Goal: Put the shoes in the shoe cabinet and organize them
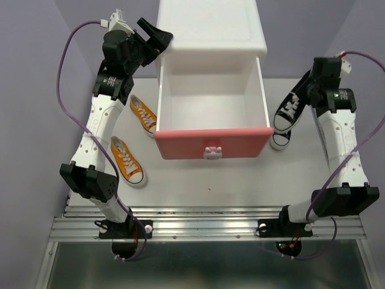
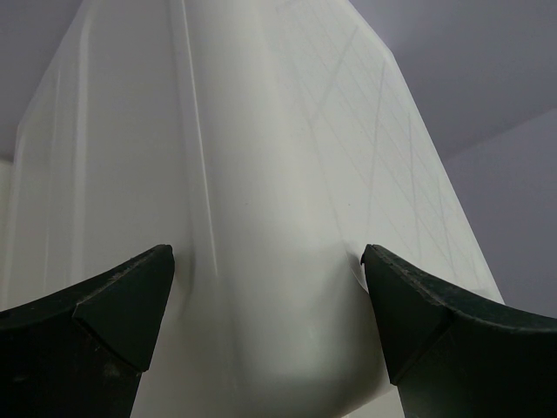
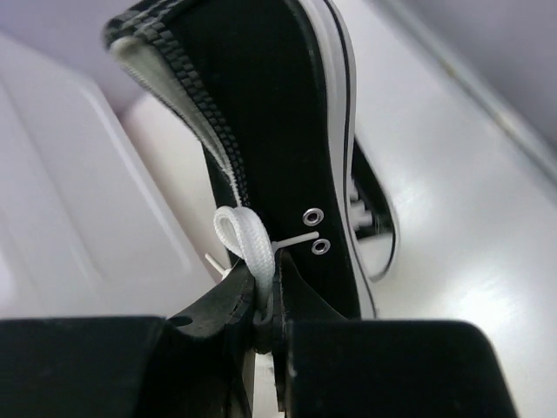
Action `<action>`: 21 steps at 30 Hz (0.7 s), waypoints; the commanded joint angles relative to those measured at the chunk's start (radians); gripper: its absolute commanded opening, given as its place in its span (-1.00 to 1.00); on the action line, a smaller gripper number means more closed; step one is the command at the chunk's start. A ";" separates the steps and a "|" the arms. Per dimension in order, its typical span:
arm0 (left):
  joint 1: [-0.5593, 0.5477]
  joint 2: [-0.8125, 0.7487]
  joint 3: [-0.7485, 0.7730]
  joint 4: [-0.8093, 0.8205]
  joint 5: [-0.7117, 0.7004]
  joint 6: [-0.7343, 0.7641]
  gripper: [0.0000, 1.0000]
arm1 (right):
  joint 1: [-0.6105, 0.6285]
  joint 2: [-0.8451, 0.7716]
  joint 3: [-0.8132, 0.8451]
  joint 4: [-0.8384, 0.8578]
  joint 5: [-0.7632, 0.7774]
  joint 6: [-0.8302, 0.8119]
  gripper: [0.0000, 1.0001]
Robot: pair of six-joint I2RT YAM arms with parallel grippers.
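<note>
The arm bases (image 1: 123,229) sit at the table's (image 1: 204,180) near edge. The left hand (image 1: 157,42) is spread open astride the shoe cabinet's (image 1: 210,27) front left corner. Two orange shoes (image 1: 143,114) lie left of the pulled-out pink drawer (image 1: 210,144). Right of it, the right hand (image 3: 270,305) pinches a tilted black shoe (image 1: 292,108) by its laced edge, above the other black shoe (image 1: 280,139).

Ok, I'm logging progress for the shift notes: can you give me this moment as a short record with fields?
pink drawer: pulled open, empty
orange sneakers: both on table, left of drawer
held black sneaker: lifted, right of drawer
other black sneaker: on table beneath it
left gripper: open, astride cabinet corner
right gripper: shut on held black sneaker near laces
</note>
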 commanded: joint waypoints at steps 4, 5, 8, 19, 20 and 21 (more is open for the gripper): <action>0.002 0.080 -0.058 -0.359 0.032 0.084 0.97 | -0.032 0.143 0.505 0.060 0.091 -0.074 -0.99; 0.002 0.081 -0.059 -0.363 0.034 0.084 0.97 | -0.032 0.158 0.583 0.100 0.077 -0.066 -0.99; 0.000 0.078 -0.065 -0.367 0.034 0.087 0.97 | -0.032 0.157 0.636 0.245 0.021 -0.035 -0.99; 0.000 0.091 -0.044 -0.389 0.040 0.093 0.97 | -0.032 0.164 0.764 0.630 -0.127 0.089 -0.99; 0.000 0.092 -0.041 -0.390 0.040 0.090 0.97 | -0.032 0.161 0.758 0.661 -0.142 0.103 -0.99; 0.000 0.097 -0.035 -0.392 0.040 0.090 0.97 | -0.032 0.160 0.751 0.690 -0.168 0.110 -0.99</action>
